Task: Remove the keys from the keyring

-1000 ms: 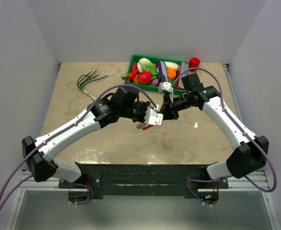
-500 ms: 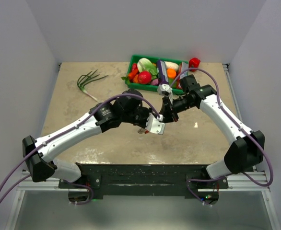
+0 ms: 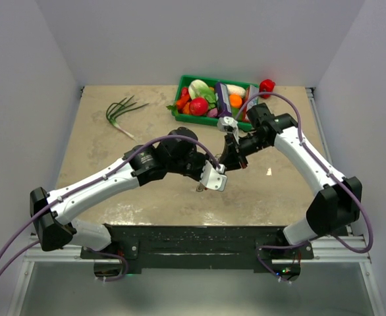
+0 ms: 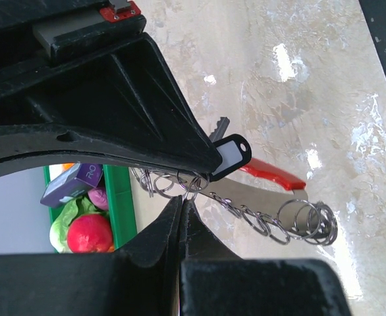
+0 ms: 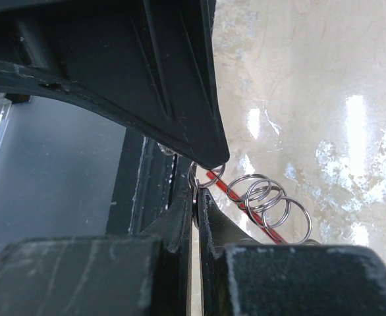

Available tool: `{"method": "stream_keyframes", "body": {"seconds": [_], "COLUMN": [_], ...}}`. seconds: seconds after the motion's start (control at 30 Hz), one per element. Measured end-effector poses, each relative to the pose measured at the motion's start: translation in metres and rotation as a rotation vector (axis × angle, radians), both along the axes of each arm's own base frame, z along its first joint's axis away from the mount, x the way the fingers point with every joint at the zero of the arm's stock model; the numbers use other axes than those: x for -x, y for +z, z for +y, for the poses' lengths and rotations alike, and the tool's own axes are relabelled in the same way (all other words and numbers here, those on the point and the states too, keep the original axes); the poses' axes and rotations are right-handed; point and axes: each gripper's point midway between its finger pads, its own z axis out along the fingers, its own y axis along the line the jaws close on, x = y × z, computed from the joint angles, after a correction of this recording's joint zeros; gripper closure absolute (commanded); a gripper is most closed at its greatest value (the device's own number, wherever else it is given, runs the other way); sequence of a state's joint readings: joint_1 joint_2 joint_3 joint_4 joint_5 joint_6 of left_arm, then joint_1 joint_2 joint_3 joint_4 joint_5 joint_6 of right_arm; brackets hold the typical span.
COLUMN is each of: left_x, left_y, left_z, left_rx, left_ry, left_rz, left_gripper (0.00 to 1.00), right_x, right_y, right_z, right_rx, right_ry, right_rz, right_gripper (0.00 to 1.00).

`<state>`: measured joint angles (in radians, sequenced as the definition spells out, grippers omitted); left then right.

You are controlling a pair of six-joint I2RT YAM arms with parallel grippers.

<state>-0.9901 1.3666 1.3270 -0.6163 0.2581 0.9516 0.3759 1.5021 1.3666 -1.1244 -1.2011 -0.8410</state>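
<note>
The keyring point(image 4: 190, 184) is a thin silver ring at the head of a chain of several linked rings point(image 4: 303, 220). It hangs above the table where both arms meet. My left gripper point(image 4: 182, 200) is shut on that ring. My right gripper point(image 5: 196, 196) is shut on a ring point(image 5: 204, 178) of the same bunch. The red curved tag point(image 4: 273, 175) and a black tag with a white label point(image 4: 230, 155) hang from the bunch. One grey key point(image 4: 219, 128) peeks out behind my upper finger; other keys are hidden. In the top view the left gripper point(image 3: 212, 178) and the right gripper point(image 3: 230, 155) almost touch.
A green bin point(image 3: 187, 85) of toy vegetables stands at the back of the table, with a red fruit point(image 3: 267, 85) beside it. Green onions point(image 3: 122, 109) lie at the back left. A small white scrap point(image 3: 269, 172) lies right of the grippers. The black table edge point(image 5: 137, 191) runs below.
The left gripper has carried the bunch slightly toward the near edge. The right gripper has followed, shifting slightly the same way. Both have stayed shut.
</note>
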Motion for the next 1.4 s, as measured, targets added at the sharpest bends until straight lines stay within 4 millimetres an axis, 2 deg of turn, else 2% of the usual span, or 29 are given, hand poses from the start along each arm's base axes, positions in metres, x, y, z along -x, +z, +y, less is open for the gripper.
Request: {"method": "stream_keyframes", "body": {"seconds": [0.23, 0.4, 0.73, 1.4], "left_x": [0.006, 0.009, 0.009, 0.013], "left_y": [-0.009, -0.013, -0.004, -0.001], "left_z": [0.0, -0.002, -0.004, -0.003], "left_rx": [-0.019, -0.021, 0.016, 0.044], "left_ry": [-0.014, -0.018, -0.009, -0.003], "left_rz": [0.006, 0.003, -0.009, 0.035], "left_gripper": [1.0, 1.0, 1.0, 1.0], "right_x": [0.003, 0.008, 0.012, 0.016], "right_y": [-0.008, -0.008, -0.002, -0.012], "right_z": [-0.001, -0.003, -0.007, -0.01], "right_rx": [-0.01, -0.01, -0.034, -0.053], "right_ry": [0.031, 0.047, 0.067, 0.09], "right_rz": [0.086, 0.076, -0.013, -0.051], "right_gripper": [1.0, 1.0, 1.0, 1.0]}}
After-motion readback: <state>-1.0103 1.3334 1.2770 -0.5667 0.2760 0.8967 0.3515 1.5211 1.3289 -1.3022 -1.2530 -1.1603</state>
